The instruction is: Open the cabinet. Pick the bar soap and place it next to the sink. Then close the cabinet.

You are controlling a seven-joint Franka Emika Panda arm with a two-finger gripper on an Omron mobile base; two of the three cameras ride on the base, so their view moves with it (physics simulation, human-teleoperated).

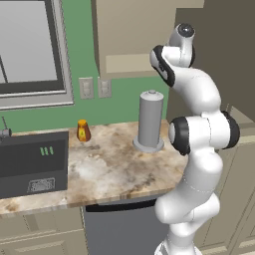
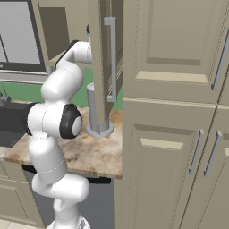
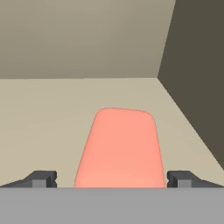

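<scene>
Looking along the hand, you see the bar soap (image 3: pixel 120 146), a smooth salmon-pink block with rounded corners, lying flat on the matte beige shelf of the cabinet (image 3: pixel 78 39), whose plain back wall rises behind it and whose shaded side wall closes the right. The gripper (image 3: pixel 113 178) faces the soap with its two dark fingertips (image 3: pixel 41 178) spread wide, one on either side of the block's near end; whether they touch it you cannot tell, and nothing is pinched. From the right base camera, you see the cabinet (image 2: pixel 105 67) with its raised-panel door swung open edge-on, the long silver bar handle (image 2: pixel 112 58) running vertically down it, and the white arm (image 2: pixel 58 120) reaching up behind the door into the opening. From the left base camera, the arm (image 1: pixel 196 134) rises past a speckled stone countertop (image 1: pixel 109 169) that carries a tall grey cylindrical canister (image 1: pixel 150 122) on a round base and, well apart to its left, a small amber-orange jar (image 1: pixel 83 131) near the green wall, beside a dark sink.
</scene>
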